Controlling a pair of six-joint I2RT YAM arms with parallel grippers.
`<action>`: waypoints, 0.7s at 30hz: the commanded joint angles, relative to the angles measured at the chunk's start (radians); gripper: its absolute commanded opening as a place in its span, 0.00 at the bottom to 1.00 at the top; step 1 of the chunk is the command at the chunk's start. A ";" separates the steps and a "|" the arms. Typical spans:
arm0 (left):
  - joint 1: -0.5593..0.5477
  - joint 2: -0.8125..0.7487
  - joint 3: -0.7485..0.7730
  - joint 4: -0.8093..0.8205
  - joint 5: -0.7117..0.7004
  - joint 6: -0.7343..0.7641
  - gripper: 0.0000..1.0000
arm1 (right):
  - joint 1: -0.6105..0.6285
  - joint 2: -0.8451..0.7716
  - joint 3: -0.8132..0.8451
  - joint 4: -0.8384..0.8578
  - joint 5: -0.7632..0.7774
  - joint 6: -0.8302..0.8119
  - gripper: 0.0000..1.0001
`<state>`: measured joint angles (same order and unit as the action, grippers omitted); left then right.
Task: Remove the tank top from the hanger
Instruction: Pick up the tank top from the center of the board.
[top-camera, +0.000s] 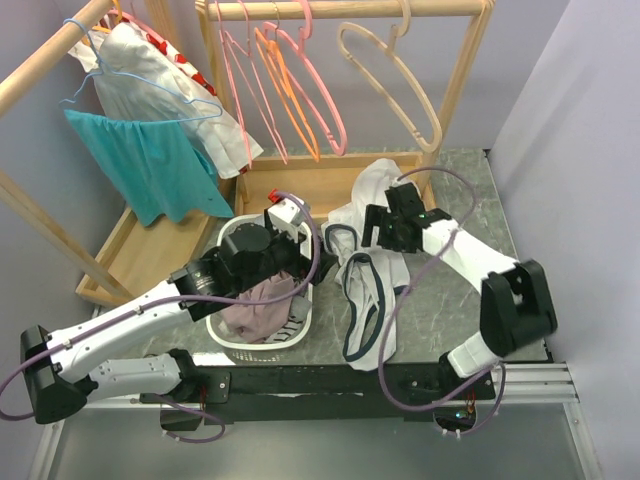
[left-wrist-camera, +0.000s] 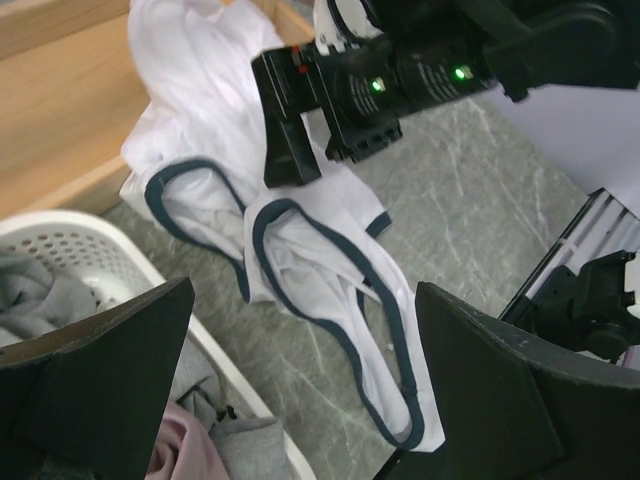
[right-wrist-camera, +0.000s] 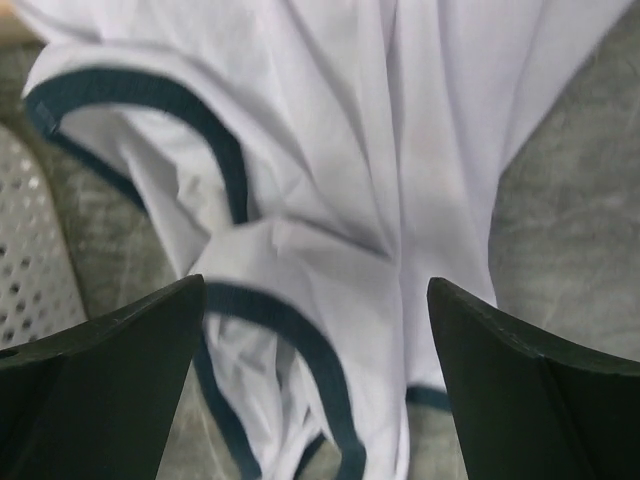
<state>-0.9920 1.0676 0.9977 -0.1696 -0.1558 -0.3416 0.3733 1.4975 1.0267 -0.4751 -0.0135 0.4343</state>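
Tank top (top-camera: 365, 290) lay flat just right of the basket (top-camera: 255, 347); I had the right gripper (right-wrist-camera: 316, 290) spread over it, the left gripper (left-wrist-camera: 303, 295) spread above the basket.

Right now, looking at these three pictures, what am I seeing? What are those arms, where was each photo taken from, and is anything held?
These are two robot arms bolted to the near edge of a grey table, each ending in a two-finger gripper. The wide picture comes from a fixed camera above and behind them; the other two come from cameras on each wrist, so the dark wedges at the bottom are that arm's own fingers. On the table lies a white tank top with dark trim, off any hanger. Beside it stands a white laundry basket with clothes in it. Behind is a wooden rack with hangers. The left gripper hovers at the basket's edge, the right gripper over the tank top; both are open, holding nothing.
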 joint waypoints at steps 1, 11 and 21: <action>-0.004 -0.057 -0.033 -0.013 -0.054 -0.040 0.99 | 0.012 0.108 0.073 0.059 0.081 0.011 1.00; -0.004 -0.078 -0.028 -0.048 -0.122 -0.019 0.99 | 0.068 0.331 0.157 0.015 0.193 0.043 1.00; -0.004 -0.109 -0.027 -0.042 -0.154 -0.014 0.99 | 0.098 0.326 0.041 0.099 0.112 0.084 0.41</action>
<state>-0.9920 0.9909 0.9577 -0.2306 -0.2756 -0.3614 0.4549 1.8271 1.1339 -0.4164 0.1673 0.4725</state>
